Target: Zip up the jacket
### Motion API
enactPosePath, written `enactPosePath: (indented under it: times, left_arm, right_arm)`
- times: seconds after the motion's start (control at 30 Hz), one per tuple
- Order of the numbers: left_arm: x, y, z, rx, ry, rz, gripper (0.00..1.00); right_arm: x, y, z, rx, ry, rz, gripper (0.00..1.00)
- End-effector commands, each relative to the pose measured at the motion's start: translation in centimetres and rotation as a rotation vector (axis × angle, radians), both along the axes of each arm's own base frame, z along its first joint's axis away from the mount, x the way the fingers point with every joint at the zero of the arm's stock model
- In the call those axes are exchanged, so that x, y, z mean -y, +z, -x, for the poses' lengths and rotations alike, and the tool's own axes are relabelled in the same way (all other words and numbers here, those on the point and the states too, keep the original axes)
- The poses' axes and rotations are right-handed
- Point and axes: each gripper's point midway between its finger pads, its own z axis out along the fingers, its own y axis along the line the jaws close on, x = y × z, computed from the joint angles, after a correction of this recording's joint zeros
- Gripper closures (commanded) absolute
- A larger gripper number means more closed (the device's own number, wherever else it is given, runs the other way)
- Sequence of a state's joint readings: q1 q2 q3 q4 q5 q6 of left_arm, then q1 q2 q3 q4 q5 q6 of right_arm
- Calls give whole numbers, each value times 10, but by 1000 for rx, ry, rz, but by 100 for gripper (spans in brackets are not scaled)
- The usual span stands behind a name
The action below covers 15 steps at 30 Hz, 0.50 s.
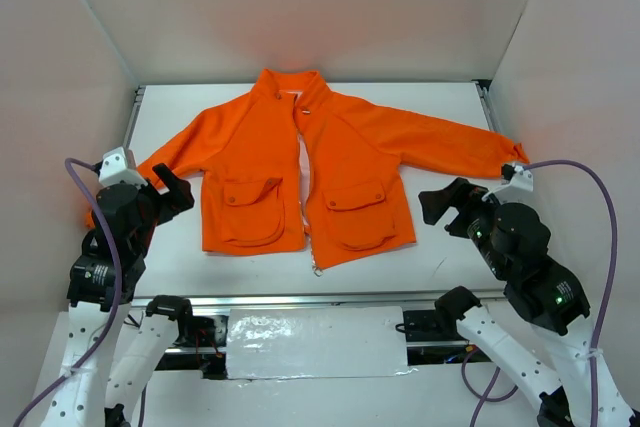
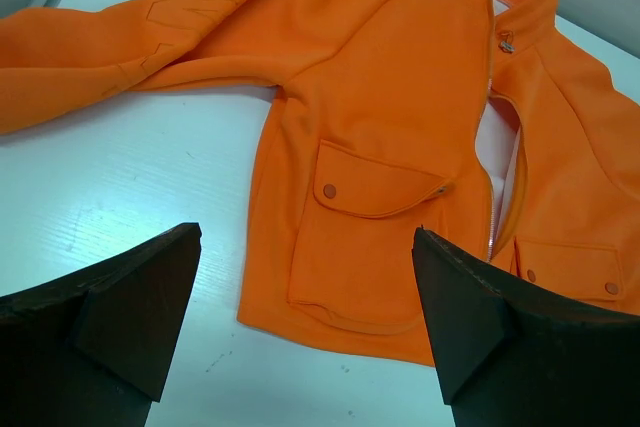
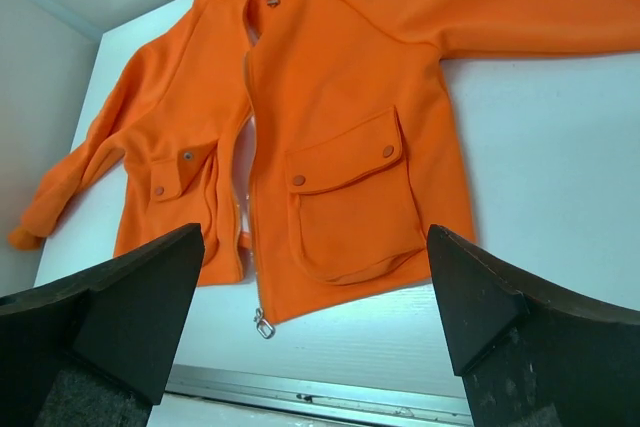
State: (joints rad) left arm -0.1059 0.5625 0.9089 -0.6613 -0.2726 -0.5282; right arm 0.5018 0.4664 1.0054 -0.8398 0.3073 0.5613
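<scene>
The orange jacket [image 1: 310,172] lies flat on the white table, collar at the far side, sleeves spread out. Its front is open along the pale centre zipper [image 1: 305,182]. A metal zipper pull [image 1: 317,268] sits at the bottom hem; it also shows in the right wrist view [image 3: 262,324]. My left gripper [image 1: 172,187] is open and empty, left of the jacket's hem [image 2: 330,322]. My right gripper [image 1: 445,207] is open and empty, right of the jacket's hem [image 3: 370,282]. Both flap pockets [image 2: 375,237] [image 3: 350,202] show.
White walls enclose the table on the left, back and right. A metal rail [image 1: 300,299] runs along the table's near edge. The right sleeve's cuff [image 1: 512,152] reaches close to the right wall.
</scene>
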Motion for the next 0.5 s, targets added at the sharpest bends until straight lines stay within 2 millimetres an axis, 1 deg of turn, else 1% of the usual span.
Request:
enactPosePath:
  times: [0.0, 0.13, 0.17, 0.2, 0.23, 0.27, 0.3, 0.33, 0.37, 0.4, 0.43, 0.47]
  left_arm:
    - [-3, 3, -2, 17, 24, 11, 1]
    - [-1, 3, -2, 15, 13, 12, 1]
    - [-1, 2, -2, 12, 14, 14, 0]
    - [-1, 1, -3, 6, 14, 14, 1]
    - [-1, 2, -3, 9, 16, 15, 1]
    - [0, 1, -3, 8, 12, 14, 1]
    - [0, 2, -4, 11, 9, 15, 1]
    - [1, 1, -4, 7, 6, 14, 1]
    - [2, 0, -5, 1, 1, 14, 1]
    - [2, 0, -5, 0, 1, 13, 1]
    - [2, -1, -6, -3, -1, 12, 1]
    - [2, -1, -6, -8, -5, 10, 1]
  right_arm:
    - [3, -2, 2, -12, -16, -1, 0]
    - [2, 0, 1, 9, -14, -16, 0]
    - [-1, 2, 1, 17, -1, -27, 0]
    - [-6, -1, 0, 16, 21, -32, 0]
    - [-13, 8, -4, 67, 58, -45, 0]
    - [-32, 9, -2, 74, 154, -72, 0]
    - [-44, 5, -3, 70, 206, -84, 0]
    - [-60, 6, -14, 61, 252, -103, 2]
    - [-83, 3, -11, 31, 369, -126, 3]
    - [-97, -3, -16, 0, 420, -137, 5]
    - [-118, -13, -34, -52, 461, -158, 6]
    - [-132, -20, -42, -77, 501, -175, 7]
